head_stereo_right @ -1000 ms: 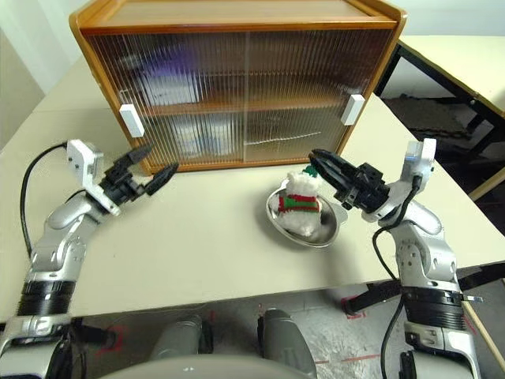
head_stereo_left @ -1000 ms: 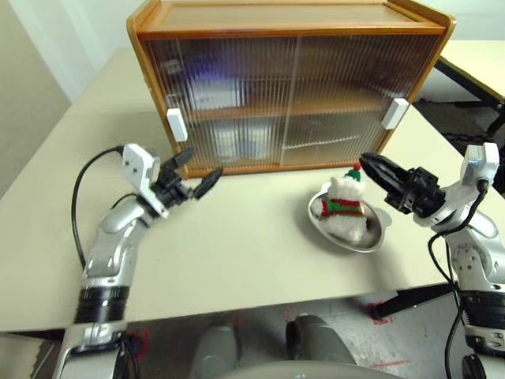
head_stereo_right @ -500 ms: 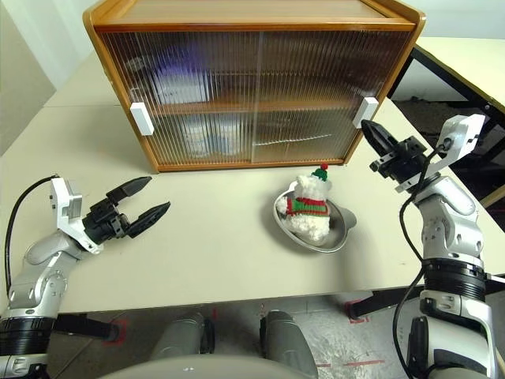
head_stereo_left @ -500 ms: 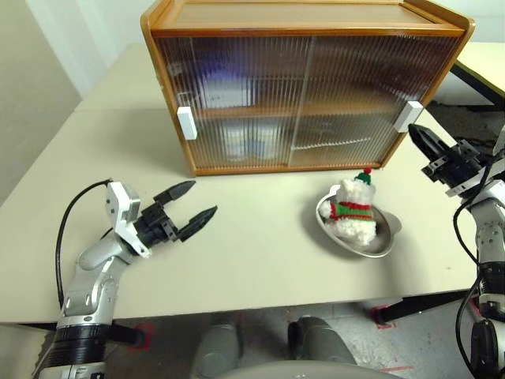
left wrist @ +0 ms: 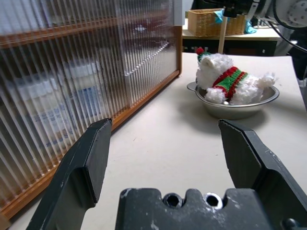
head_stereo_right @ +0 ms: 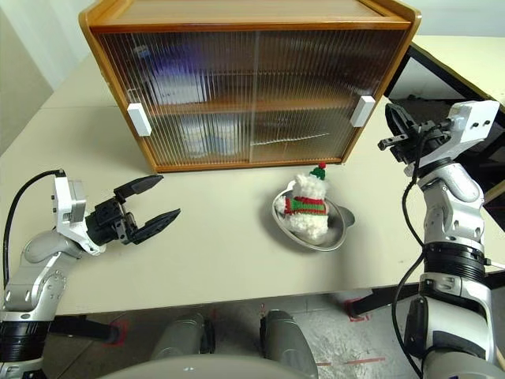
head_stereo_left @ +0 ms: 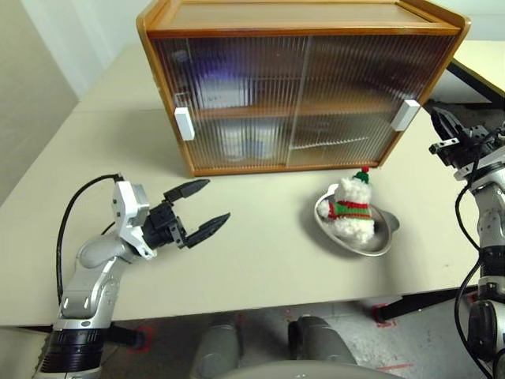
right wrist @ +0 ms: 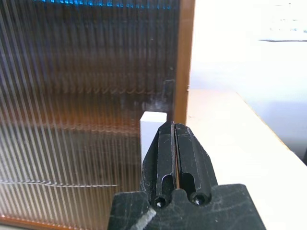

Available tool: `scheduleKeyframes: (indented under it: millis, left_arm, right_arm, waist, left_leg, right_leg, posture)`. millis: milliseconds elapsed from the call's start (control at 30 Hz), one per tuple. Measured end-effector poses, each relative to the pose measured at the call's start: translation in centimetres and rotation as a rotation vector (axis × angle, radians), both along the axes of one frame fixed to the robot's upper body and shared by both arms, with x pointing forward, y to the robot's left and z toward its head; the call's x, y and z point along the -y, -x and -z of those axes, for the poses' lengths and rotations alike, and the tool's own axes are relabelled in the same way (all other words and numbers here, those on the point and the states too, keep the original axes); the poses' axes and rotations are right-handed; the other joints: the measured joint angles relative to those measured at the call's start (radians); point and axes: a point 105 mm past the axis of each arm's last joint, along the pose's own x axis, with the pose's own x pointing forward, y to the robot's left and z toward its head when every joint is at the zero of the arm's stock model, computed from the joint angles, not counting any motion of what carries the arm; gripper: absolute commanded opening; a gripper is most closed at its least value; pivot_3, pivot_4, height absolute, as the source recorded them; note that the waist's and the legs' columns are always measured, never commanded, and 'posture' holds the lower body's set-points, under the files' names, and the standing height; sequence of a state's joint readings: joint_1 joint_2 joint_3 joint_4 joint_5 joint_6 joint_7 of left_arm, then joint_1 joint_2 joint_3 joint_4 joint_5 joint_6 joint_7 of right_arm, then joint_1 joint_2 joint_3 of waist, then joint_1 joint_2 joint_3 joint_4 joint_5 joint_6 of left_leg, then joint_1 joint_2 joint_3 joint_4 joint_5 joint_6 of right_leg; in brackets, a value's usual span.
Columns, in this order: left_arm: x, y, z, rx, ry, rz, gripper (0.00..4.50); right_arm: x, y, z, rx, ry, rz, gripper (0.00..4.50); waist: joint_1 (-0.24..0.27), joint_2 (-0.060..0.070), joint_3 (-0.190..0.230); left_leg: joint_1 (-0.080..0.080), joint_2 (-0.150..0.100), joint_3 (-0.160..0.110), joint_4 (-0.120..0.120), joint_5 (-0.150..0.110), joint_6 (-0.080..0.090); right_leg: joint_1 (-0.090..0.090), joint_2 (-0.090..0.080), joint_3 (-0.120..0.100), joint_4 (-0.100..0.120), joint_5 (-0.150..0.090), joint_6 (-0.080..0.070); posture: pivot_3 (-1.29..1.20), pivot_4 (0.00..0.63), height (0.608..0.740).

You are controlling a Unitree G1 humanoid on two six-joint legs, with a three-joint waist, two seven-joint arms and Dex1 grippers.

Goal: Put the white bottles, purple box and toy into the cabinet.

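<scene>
Centrally, the toy (head_stereo_left: pixel 352 210) is seen lying in a steel dish (head_stereo_left: pixel 380 243) on the table (head_stereo_left: pixel 260 253), before the closed cabinet (head_stereo_left: pixel 300 87); the left hand (head_stereo_left: pixel 203 208) is held spread and empty, the right hand (head_stereo_right: pixel 396 125) clenched on nothing beside the cabinet's right handle (head_stereo_right: pixel 363 110)

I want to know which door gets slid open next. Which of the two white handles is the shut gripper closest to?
The handle at the cabinet's right end. The shut right gripper sits beside it; the other handle is at the far left end.
</scene>
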State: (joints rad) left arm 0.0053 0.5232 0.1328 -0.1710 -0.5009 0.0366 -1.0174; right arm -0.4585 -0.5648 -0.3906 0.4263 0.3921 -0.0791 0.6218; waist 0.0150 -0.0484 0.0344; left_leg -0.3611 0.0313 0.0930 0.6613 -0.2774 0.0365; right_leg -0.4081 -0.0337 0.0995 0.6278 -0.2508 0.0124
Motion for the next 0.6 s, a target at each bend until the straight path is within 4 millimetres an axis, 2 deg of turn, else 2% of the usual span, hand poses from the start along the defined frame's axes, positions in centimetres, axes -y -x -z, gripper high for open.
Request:
scheduleKeyframes:
  millis: [233, 600]
  left_arm:
    - [0.3, -0.3, -0.4, 0.01, 0.0, 0.012, 4.5]
    - [-0.5, -0.5, 0.7, -0.004, -0.005, -0.01, 4.5]
  right_arm:
    - [-1.9, -1.6, 1.2, -0.062, -0.003, -0.033, 0.02]
    - [-1.9, -2.8, 2.1, -0.11, 0.027, 0.003, 0.02]
  waist:
    - [0.002, 0.002, -0.001]
    - [0.001, 0.003, -0.001]
  left_leg:
    - [0.001, 0.0, 0.0, 0.0, 0.0, 0.001]
    - [0.001, 0.0, 0.0, 0.001, 0.001, 0.001]
  right_leg:
    - [0.001, 0.0, 0.0, 0.0, 0.001, 0.0]
    - [0.001, 0.0, 0.0, 0.001, 0.001, 0.0]
  posture:
    - [0.16, 0.0, 0.74]
    - [0.17, 0.0, 0.74]
